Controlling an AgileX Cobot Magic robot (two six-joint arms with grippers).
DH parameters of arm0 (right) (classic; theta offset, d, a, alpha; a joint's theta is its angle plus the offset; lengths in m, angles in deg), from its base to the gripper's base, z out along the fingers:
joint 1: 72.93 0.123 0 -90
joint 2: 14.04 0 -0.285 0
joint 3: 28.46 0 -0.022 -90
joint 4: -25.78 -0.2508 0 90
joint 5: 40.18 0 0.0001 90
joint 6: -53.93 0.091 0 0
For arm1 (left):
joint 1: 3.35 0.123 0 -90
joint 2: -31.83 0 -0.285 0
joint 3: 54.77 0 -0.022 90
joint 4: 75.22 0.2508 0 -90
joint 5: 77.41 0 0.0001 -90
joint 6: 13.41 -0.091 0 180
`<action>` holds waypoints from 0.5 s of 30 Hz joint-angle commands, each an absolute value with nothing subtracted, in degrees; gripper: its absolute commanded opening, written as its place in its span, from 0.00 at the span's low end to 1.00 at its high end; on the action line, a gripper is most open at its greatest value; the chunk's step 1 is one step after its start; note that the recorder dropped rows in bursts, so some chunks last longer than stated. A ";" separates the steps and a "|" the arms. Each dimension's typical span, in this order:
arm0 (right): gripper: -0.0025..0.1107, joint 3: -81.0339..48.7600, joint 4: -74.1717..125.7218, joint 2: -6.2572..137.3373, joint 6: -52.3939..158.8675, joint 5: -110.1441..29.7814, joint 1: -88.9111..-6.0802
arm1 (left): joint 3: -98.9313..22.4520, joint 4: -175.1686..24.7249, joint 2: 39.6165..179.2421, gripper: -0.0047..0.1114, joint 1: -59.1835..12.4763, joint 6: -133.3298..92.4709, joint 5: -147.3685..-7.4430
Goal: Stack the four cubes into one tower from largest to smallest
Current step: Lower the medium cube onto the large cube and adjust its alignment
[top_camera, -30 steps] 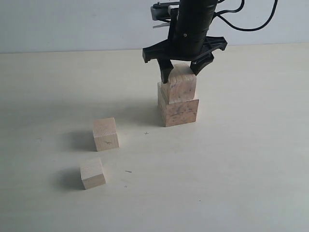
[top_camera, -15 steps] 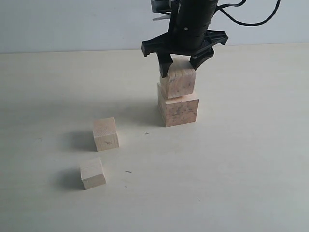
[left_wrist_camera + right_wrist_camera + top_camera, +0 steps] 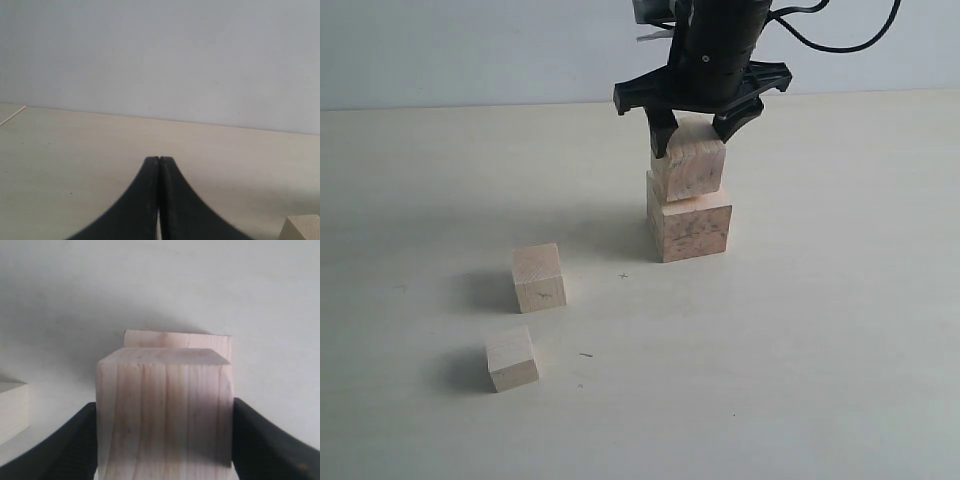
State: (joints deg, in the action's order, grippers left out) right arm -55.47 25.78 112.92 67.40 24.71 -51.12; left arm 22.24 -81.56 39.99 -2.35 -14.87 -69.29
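Note:
The largest cube (image 3: pixel 690 230), with mottled grain, stands on the table right of centre. Just above its top face hangs the second cube (image 3: pixel 690 172), with my right gripper (image 3: pixel 694 145) coming down from above and shut on its two sides. In the right wrist view the striped second cube (image 3: pixel 165 415) fills the space between the black fingers (image 3: pixel 75 440), and an edge of the largest cube (image 3: pixel 175 339) shows beyond it. Two paler small cubes (image 3: pixel 539 278) (image 3: pixel 511 358) lie apart at the front left. My left gripper (image 3: pixel 159 161) is shut and empty, low over the table.
The pale table (image 3: pixel 820 350) meets a light wall at the back. A corner of a wooden cube (image 3: pixel 302 227) shows at the edge of the left wrist view, and a small cube (image 3: pixel 12 410) shows at the side of the right wrist view.
In the first half second my right gripper rose slightly with the second cube, which shifted from overhanging the front of the largest cube to squarely above it. Nothing has moved since.

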 commanded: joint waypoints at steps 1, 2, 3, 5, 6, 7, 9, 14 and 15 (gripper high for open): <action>0.22 -55.64 26.10 112.56 67.33 23.41 -51.64 | 22.45 -81.89 39.62 0.04 -2.73 -14.90 -69.33; 0.22 -55.64 26.10 112.56 67.33 23.41 -51.76 | 22.45 -81.89 39.62 0.04 -2.73 -14.90 -69.33; 0.22 -55.64 26.10 112.69 67.33 23.41 -51.76 | 22.45 -81.89 39.62 0.04 -2.73 -14.90 -69.33; 0.22 -55.64 26.10 113.19 67.33 23.67 -51.76 | 22.45 -81.89 39.62 0.04 -2.73 -14.90 -69.33; 0.22 -55.64 26.10 113.41 67.33 23.97 -51.76 | 22.45 -81.89 39.62 0.04 -2.73 -14.90 -69.33; 0.22 -55.64 26.10 113.63 67.33 23.95 -51.76 | 22.45 -81.89 39.62 0.04 -2.73 -14.90 -69.33; 0.22 -55.64 25.78 114.04 67.18 23.95 -51.76 | 22.45 -81.89 39.62 0.04 -2.73 -14.90 -69.33; 0.22 -55.64 25.78 114.34 67.18 23.95 -51.76 | 22.45 -81.89 39.62 0.04 -2.73 -14.75 -69.33; 0.22 -55.64 25.78 114.52 67.18 23.95 -51.76 | 22.45 -81.89 39.62 0.04 -2.73 -14.75 -69.33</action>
